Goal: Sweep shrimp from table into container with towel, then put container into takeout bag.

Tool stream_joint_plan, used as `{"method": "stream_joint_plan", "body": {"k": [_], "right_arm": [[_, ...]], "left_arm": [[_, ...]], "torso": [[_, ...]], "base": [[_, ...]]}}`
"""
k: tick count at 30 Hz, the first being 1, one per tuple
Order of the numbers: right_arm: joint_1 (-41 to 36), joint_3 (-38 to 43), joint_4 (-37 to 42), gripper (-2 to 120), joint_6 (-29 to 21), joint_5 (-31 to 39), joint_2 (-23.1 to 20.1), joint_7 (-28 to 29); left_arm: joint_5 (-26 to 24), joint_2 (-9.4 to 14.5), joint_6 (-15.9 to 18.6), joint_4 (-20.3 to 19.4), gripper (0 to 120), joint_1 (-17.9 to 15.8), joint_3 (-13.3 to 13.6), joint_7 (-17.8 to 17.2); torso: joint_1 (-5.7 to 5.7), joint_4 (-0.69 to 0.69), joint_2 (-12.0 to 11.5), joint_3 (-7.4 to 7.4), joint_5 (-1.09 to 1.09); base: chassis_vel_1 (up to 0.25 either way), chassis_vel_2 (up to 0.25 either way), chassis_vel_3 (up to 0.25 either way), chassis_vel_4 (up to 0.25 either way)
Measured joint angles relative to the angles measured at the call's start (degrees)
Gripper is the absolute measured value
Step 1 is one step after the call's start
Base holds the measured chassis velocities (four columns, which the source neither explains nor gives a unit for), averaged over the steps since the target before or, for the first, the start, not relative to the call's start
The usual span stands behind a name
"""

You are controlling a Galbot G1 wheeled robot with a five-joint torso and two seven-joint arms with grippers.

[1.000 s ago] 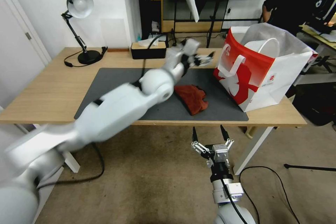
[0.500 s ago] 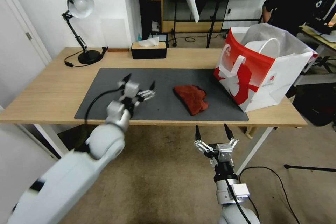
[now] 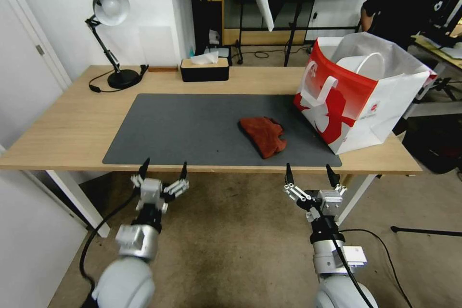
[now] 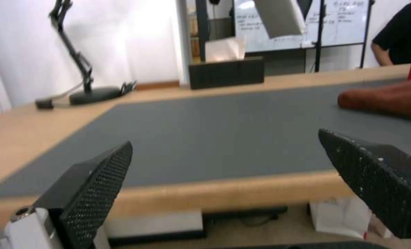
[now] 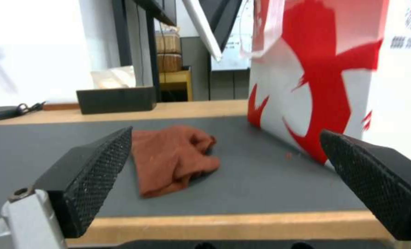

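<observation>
The rust-brown towel [image 3: 263,135] lies crumpled on the dark grey mat [image 3: 192,125] of the wooden table [image 3: 67,125], right of centre. The red and white takeout bag [image 3: 356,101] stands on the table's right end, and the white container [image 3: 360,64] sits inside it. The shrimp are out of view. My left gripper [image 3: 163,167] hangs open below the table's front edge, level with the mat's left half. My right gripper [image 3: 308,170] is open too, below the front edge near the towel [image 5: 173,155] and the bag [image 5: 334,69]. Nothing lies between either gripper's fingers [image 4: 94,186].
A desk lamp [image 3: 108,9] stands at the table's back left with its cable beside the base. A black tissue box [image 3: 204,68] sits at the back centre. Carpeted floor lies under both grippers, and white table legs [image 3: 349,202] stand close by.
My left arm has pulled back from over the table near the bag, across the mat, down to below the front edge. My right gripper has shifted slightly right.
</observation>
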Motion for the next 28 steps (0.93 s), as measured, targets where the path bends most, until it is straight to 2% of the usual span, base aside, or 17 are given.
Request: {"method": "stream_joint_plan", "body": {"k": [4,8,28], "right_arm": [[-0.2,-1.0,-0.4,100,-0.2,0.2,0.0,-0.3],[-0.3,-1.8,-0.7,100,-0.3,0.3,0.2,-0.4],[-0.3,-1.9,-0.8,100,-0.3,0.3,0.2,-0.4]], "left_arm": [[0.2,-1.5,-2.3,1.0,100,1.5,-0.3,0.5],[0.7,-2.2,-3.5,1.6,100,1.5,-0.7,1.3],[0.6,-2.1,-3.4,1.7,100,1.0,-0.6,1.4]], "torso": [[0.01,0.01,0.0,0.00,-0.01],[0.01,0.00,0.0,0.00,-0.01],[0.02,0.00,0.0,0.01,-0.01]], "base": [[0.000,0.000,0.000,0.000],[0.000,0.000,0.000,0.000],[0.000,0.000,0.000,0.000]]}}
